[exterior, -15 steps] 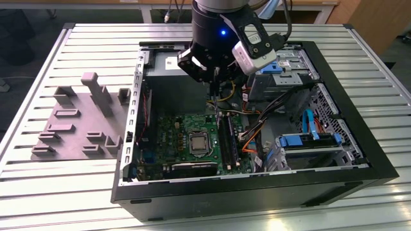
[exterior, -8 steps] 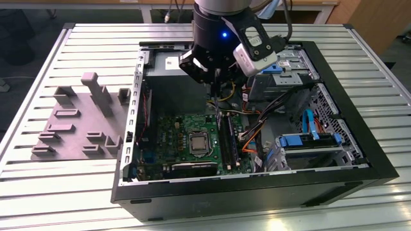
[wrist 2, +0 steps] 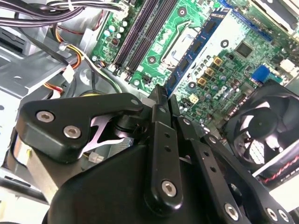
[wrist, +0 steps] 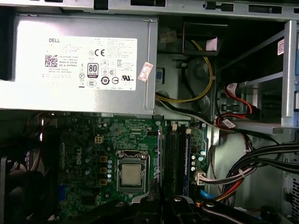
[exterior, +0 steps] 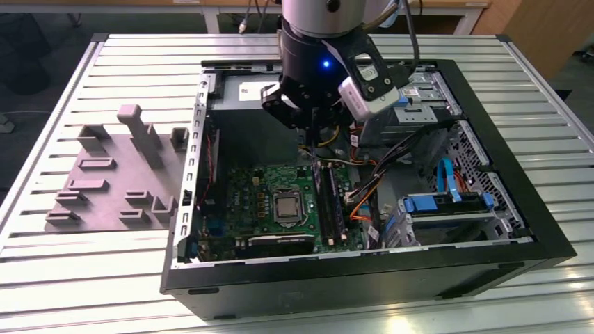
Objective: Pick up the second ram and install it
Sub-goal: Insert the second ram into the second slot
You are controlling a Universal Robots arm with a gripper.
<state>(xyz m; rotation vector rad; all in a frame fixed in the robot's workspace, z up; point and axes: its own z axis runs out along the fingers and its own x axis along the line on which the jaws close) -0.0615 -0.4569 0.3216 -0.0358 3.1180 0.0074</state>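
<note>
My gripper (exterior: 318, 142) hangs inside the open computer case, above the back end of the green motherboard (exterior: 250, 191). In the second wrist view its black fingers (wrist 2: 161, 107) are pressed together with a thin blue stick between them, so the gripper (wrist 2: 164, 93) is shut on it. Long dark sticks stand in the memory slots (exterior: 332, 202) beside the silver processor (exterior: 286, 207). I take the second ram to be the thin blue stick in my gripper. The slots (wrist: 175, 158) lie just ahead of the gripper (wrist: 161, 203) in the first wrist view.
The grey fixture plate (exterior: 111, 174) with upright blocks lies on the slatted table at the exterior view's left. Inside the case are a grey power supply (wrist: 79, 65), bundled cables (exterior: 366, 188), a fan (wrist 2: 264, 133) and blue drive brackets (exterior: 446, 203). The black case walls (exterior: 371, 271) surround it all.
</note>
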